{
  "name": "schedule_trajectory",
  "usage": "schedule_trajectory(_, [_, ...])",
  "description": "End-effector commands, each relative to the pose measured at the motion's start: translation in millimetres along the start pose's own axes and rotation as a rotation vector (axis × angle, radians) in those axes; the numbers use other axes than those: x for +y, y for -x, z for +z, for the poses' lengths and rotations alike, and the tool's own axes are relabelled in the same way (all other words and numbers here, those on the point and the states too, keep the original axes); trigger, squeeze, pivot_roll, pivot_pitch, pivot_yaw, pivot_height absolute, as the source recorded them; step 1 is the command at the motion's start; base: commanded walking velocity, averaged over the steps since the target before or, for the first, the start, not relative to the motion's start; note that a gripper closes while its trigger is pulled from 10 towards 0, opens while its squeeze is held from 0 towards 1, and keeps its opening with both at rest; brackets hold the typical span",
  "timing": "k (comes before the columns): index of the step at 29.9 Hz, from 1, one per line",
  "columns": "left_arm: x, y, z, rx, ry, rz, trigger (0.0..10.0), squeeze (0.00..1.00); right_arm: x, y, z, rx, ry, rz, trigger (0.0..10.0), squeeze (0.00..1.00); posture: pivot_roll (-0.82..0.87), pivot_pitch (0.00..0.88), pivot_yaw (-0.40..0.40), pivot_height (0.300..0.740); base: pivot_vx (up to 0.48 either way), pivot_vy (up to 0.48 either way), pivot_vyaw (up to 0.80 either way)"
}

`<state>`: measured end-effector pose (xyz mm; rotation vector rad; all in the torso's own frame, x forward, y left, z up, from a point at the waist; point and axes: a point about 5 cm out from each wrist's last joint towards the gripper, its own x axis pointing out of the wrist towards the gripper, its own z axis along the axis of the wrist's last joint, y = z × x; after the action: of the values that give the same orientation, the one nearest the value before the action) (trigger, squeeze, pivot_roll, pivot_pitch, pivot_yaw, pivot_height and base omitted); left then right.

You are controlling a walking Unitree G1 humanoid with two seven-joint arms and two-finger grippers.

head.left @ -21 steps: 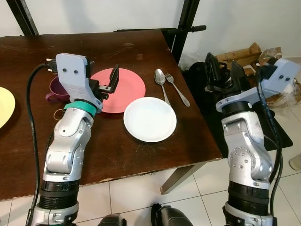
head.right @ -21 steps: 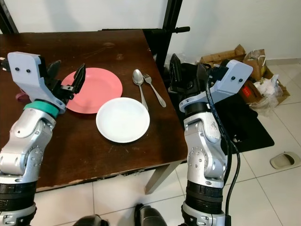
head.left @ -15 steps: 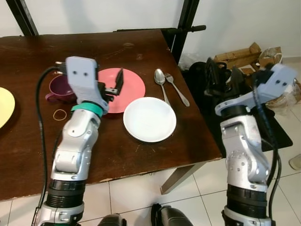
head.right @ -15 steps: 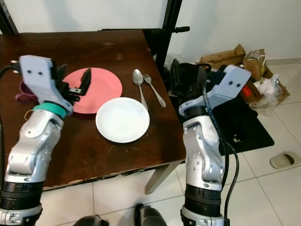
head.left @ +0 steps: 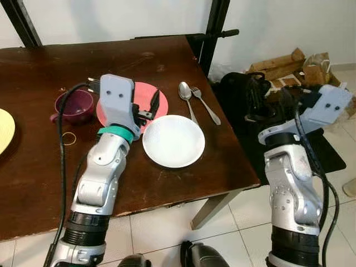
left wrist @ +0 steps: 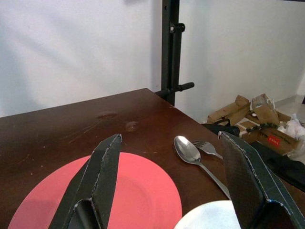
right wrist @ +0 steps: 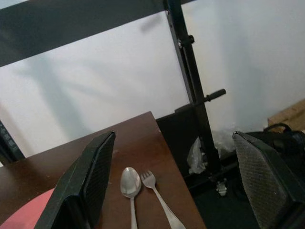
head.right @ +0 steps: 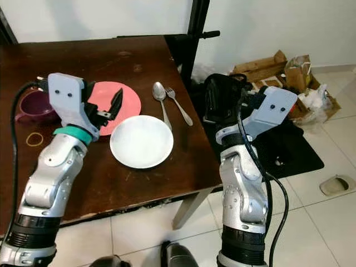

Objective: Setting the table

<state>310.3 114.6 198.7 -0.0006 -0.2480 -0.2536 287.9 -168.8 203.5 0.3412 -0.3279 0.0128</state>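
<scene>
Above the round pink plate, left gripper hangs, jaws spread, empty. Round white plate just right-near, touching pink rim. Steel spoon and fork further right. Right gripper off-table, jaws apart. Approach the pink rim low, clear of the white plate.

Bright, even indoor light; soft shadows.

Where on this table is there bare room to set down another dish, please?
Bare wood runs along the table's near edge, in front of the white plate, and across the far side behind the pink plate and purple cup. It is crowded around the plates, with the spoon and fork beside them and the open left tool above.
</scene>
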Motion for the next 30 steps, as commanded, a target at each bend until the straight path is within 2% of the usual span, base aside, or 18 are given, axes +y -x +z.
schedule_trajectory(1, [-3.2, -0.2, -6.3, 0.019, -0.003, -0.013, 10.0, 0.0, -1.5, 1.2, -2.3, -0.007, -0.001, -0.013, 10.0, 0.0, -0.06, 0.0, 0.047, 0.74, 0.0, 0.0, 0.0])
schedule_trajectory(7, [-2.9, 0.5, -14.2, 0.03, -0.008, -0.015, 10.0, 0.0, 1.2, -4.4, 0.1, -0.034, 0.013, 0.01, 10.0, 0.0, -0.05, 0.0, 0.077, 0.74, 0.0, 0.0, 0.0])
schedule_trajectory(15, [-8.8, -4.2, -13.2, 0.018, 0.0, -0.021, 10.0, 0.0, -12.3, -5.2, -1.7, -0.025, 0.009, -0.028, 10.0, 0.0, -0.04, 0.0, 0.053, 0.74, 0.0, 0.0, 0.0])
schedule_trajectory(18, [-4.4, -6.7, -10.4, 0.006, 0.003, 0.0, 10.0, 0.0, -13.9, -6.0, -4.1, -0.018, -0.002, -0.052, 10.0, 0.0, -0.04, 0.0, 0.049, 0.74, 0.0, 0.0, 0.0])
schedule_trajectory(30, [-1.1, -7.7, -11.9, -0.005, -0.01, 0.019, 10.0, 0.0, -10.1, -7.2, -16.0, 0.018, -0.012, -0.035, 10.0, 0.0, -0.02, 0.0, 0.037, 0.74, 0.0, 0.0, 0.0])
